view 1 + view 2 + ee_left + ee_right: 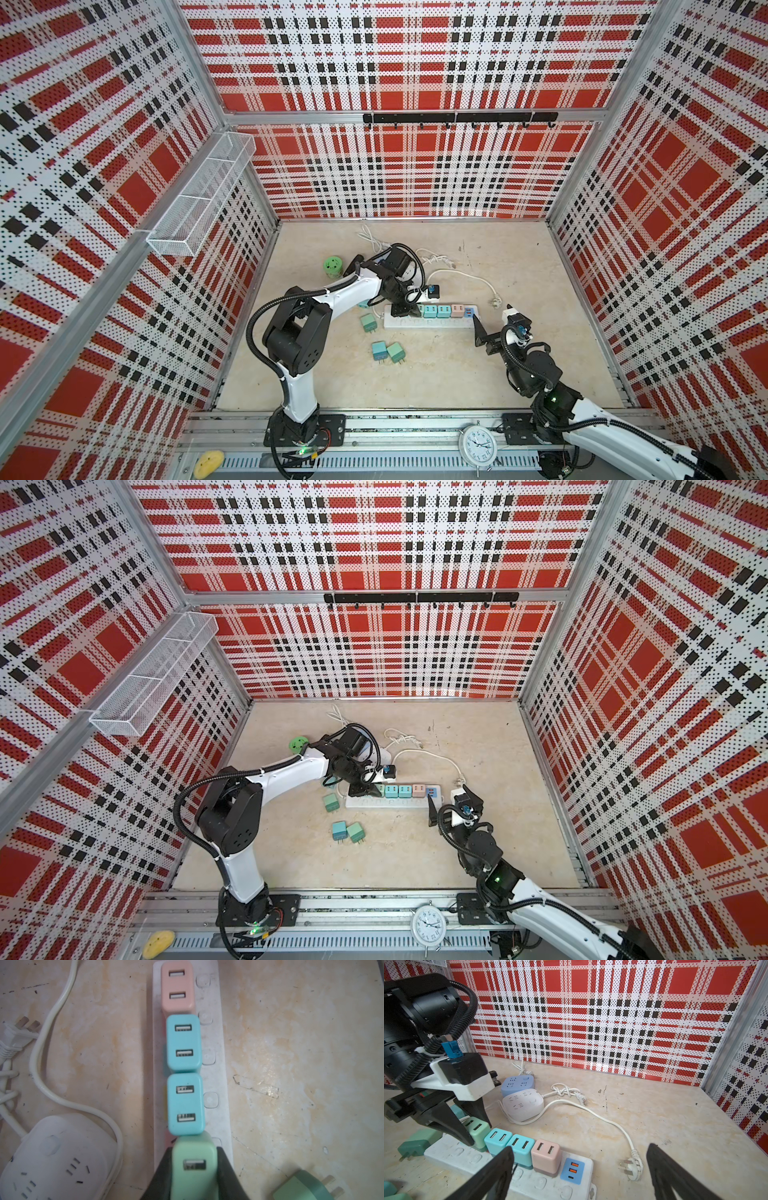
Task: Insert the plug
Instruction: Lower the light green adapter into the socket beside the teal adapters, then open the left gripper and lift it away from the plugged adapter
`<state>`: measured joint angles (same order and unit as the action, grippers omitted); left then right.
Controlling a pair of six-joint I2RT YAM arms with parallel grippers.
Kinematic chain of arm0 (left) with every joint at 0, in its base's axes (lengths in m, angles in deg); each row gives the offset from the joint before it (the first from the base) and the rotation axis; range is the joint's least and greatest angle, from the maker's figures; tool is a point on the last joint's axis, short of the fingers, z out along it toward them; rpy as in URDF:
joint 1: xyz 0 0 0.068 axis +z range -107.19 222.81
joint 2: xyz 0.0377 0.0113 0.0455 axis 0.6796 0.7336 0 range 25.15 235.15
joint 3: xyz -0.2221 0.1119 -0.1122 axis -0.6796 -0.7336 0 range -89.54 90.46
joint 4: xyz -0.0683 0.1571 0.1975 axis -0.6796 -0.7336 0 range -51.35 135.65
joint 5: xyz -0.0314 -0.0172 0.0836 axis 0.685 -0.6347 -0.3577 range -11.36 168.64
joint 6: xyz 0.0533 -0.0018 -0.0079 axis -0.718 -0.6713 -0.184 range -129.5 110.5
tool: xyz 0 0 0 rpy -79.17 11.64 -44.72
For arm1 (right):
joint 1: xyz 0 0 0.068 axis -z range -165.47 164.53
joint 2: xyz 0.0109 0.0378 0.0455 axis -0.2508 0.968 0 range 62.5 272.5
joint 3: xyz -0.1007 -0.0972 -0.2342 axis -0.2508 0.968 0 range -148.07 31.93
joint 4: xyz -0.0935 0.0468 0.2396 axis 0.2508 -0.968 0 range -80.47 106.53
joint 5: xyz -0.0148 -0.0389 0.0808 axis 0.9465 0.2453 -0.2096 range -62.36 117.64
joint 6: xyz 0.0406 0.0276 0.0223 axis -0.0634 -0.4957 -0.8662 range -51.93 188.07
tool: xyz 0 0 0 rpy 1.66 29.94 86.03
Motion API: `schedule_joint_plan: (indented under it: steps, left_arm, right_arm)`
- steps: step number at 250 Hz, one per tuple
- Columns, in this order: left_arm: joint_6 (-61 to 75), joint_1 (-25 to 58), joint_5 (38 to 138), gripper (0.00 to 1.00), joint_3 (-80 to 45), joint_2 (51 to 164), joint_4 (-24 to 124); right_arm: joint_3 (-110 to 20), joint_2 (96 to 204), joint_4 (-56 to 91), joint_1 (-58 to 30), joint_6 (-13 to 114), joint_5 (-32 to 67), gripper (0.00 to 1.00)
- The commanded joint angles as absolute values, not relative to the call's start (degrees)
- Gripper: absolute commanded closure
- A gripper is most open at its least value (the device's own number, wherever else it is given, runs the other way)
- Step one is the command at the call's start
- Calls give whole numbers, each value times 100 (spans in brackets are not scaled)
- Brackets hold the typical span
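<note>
Grasping the mint-green charger plug [193, 1153] by its two sides with the left end effector [477, 1133], clenched tight, right over the white power strip [217, 1084] lying on the table [291, 1043]. Poised at the socket just beside the nearer cyan charger [186, 1103], touching or very nearly touching that neighbour at its near edge. Cannot see the prongs beneath the body, so cannot tell how deep in the socket. Judging from the right wrist view, leaning a little rather than sitting square like the second cyan charger [184, 1043] and the pink charger [177, 987] further along the row.

To finish well:
- Square the body upright first, matching the line of the row.
- Press straight down, never at a slant, to avoid bending prongs or jamming against the cyan casing.
- Ease a touch away from that casing if rubbing.
- Grip firmly, guarding against slip on smooth plastic.
- Push until level with the other tops.
- Expect the light strip to slide or tip under load. Brace with the right end effector [580, 1148], now spread wide, holding nothing and hovering near the blue USB block [572, 1167] at the far end of the strip.
- Release only once seated.
</note>
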<state>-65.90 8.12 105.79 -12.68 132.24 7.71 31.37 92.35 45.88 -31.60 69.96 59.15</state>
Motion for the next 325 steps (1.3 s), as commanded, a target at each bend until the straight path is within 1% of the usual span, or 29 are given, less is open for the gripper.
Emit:
schedule_joint_plan:
  steps: [1,68,98,115,137,160,243,325]
  left_arm:
    - [-6591,750,10600,100,-1125,13520,503]
    - [-6498,927,10713,100,-966,13607,407]
    - [-6142,687,11011,100,-831,13589,550]
    - [-5922,444,10721,100,-822,13628,918]
    - [-5855,200,10327,100,-611,13860,985]
    - [-5582,193,10476,100,-481,14060,1045]
    - [-5100,167,10543,100,-1247,13763,1935]
    - [-4855,153,10518,100,-1356,13961,2152]
  right_arm:
    - [3202,9197,4764,-3131,6992,5865,0]
    - [3193,9209,4755,-3130,6979,5901,0]
    - [3193,9243,4800,-3130,6974,5964,0]
    - [3193,9256,4796,-3133,6983,5939,0]
    - [3193,9248,4795,-3134,6979,5932,0]
    - [3193,9196,4739,-3129,6978,5861,0]
    - [3202,9223,4797,-3134,6992,5916,0]
    - [3193,9221,4772,-3132,6981,5895,0]
